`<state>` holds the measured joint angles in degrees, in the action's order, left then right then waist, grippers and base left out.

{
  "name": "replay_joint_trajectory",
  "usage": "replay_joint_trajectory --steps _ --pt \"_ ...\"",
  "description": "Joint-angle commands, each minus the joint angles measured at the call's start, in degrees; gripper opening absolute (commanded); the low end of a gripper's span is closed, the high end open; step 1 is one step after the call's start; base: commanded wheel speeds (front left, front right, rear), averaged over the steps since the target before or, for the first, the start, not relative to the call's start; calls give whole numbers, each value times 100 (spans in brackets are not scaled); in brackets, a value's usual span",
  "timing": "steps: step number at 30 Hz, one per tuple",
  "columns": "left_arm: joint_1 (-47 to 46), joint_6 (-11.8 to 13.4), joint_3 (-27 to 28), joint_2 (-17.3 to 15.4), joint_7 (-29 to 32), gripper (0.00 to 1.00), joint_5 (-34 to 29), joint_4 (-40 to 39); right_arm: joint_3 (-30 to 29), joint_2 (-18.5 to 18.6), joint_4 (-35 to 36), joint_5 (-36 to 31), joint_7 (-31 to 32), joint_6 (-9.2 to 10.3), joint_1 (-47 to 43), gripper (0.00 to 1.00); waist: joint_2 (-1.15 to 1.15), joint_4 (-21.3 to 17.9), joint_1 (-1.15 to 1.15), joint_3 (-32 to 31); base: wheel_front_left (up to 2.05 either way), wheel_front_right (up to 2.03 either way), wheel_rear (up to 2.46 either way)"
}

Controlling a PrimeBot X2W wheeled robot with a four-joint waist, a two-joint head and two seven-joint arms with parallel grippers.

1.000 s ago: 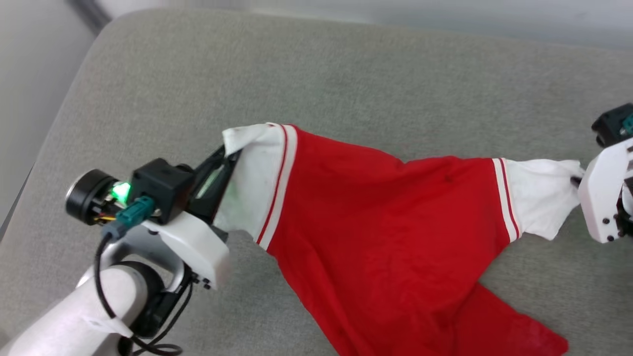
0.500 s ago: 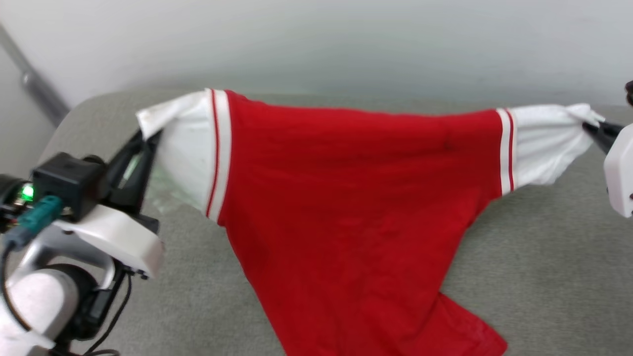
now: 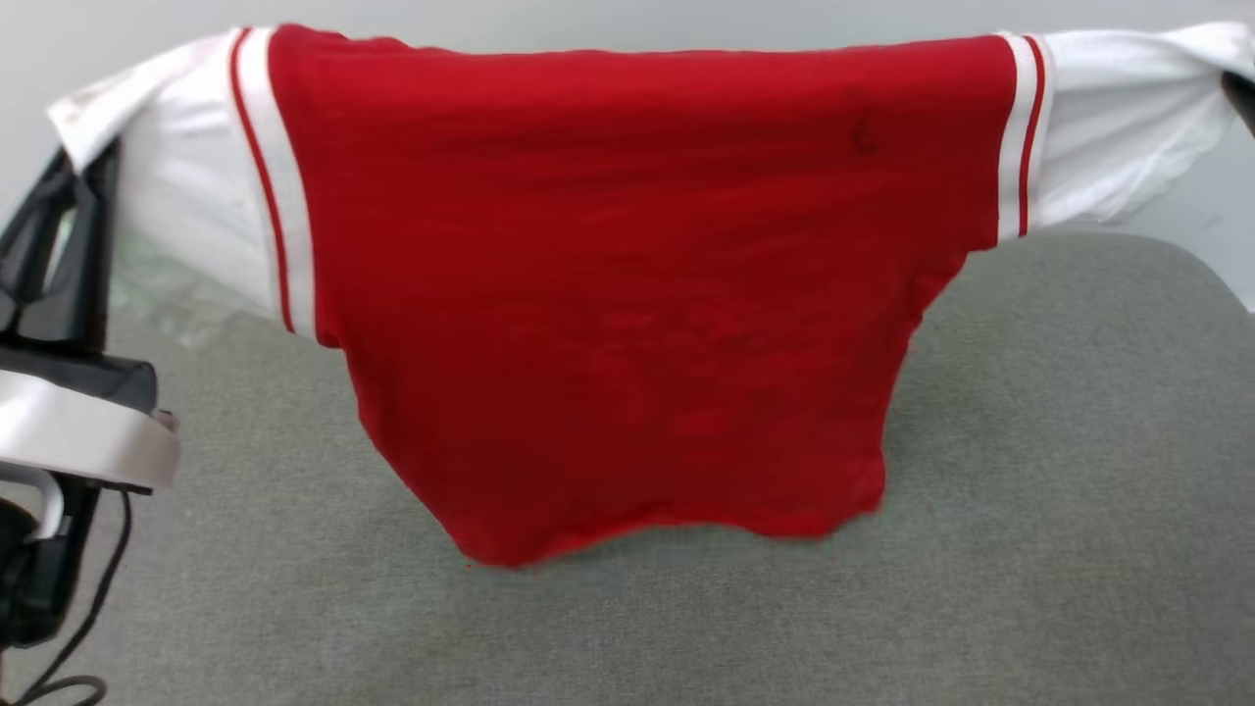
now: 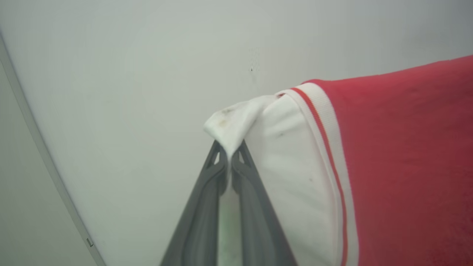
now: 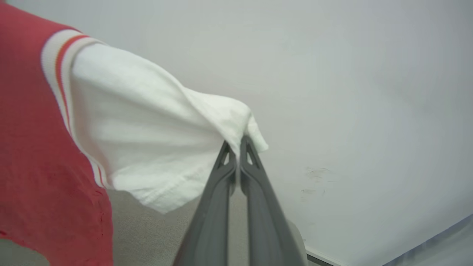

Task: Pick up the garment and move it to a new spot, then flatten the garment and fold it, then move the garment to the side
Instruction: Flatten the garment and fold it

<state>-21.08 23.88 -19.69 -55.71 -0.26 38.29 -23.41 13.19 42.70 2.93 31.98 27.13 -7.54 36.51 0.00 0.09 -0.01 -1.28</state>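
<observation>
Up in the air: a red short-sleeved jersey shirt point(image 3: 627, 294) with white sleeves and red-and-white striped trim, spread wide like washing on a line. Hangs flat, top edge pulled straight, plain red on the side facing the head camera. Bottom edge low over the soft grey fabric cushion point(image 3: 1079, 490); hard to tell if touching it or not.

At the tip of the left sleeve point(image 4: 288, 155), the left gripper point(image 4: 229, 149), two long dark fingers squeezed tight on a small bunch of white cloth. Same at the other end: the right gripper point(image 5: 238, 142), pinched closed on the corner of the right sleeve point(image 5: 147, 140). Both claws well apart, cloth tight between them. Behind, a plain pale wall point(image 4: 111, 92).

Looks like the first step, picking up and carrying to a new spot, with the flattening close at hand. Next, most likely: bring both ends down together and slowly. Land the bottom edge first, then lay the rest down away from it, to trap no folds. Keep both pinches tight and pull the same on each side, right up to lying flat. Beware of letting go too soon: a dropped, bunched-up sleeve. Folding and moving to the side not yet done.
</observation>
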Motion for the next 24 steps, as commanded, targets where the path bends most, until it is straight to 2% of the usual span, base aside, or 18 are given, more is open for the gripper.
replay_joint_trajectory --steps 1,2,4,6,12,17,18,20,24 --pt "92 56 99 -63 -51 0 36 -21 -95 -66 82 -66 -40 10 -82 0 0 -64 1 -8 0 0 0" --pt "96 55 144 -73 -60 0 68 -52 -168 -93 155 -87 -39 10 -92 0 0 -88 1 0 0 0 0" --pt "-5 -108 355 84 -152 0 495 -112 -489 -372 418 -161 -105 10 -71 0 0 -176 1 112 0 0 0" --pt "-105 -217 396 -25 -161 0 487 -5 -625 -492 457 -238 -151 10 31 0 0 -203 1 222 0 0 0" --pt "-848 -654 345 -19 -100 0 514 414 -775 -631 428 -497 -313 10 583 0 0 -208 1 870 0 0 0" --pt "-2166 -1066 214 136 55 0 353 994 -838 -657 194 -691 -514 10 1455 0 0 -196 1 1716 0 0 0" --pt "-2806 -1245 112 284 99 0 258 1306 -792 -667 -11 -799 -630 10 1889 0 0 -182 1 2045 0 0 0" --pt "-3459 -1428 10 432 145 0 141 1667 -776 -718 -250 -904 -743 10 2375 0 0 -173 1 2365 0 0 0" --pt "-4774 -1643 -197 857 139 0 -162 2393 -789 -844 -792 -1123 -933 10 3419 0 0 -125 1 2964 0 0 0"
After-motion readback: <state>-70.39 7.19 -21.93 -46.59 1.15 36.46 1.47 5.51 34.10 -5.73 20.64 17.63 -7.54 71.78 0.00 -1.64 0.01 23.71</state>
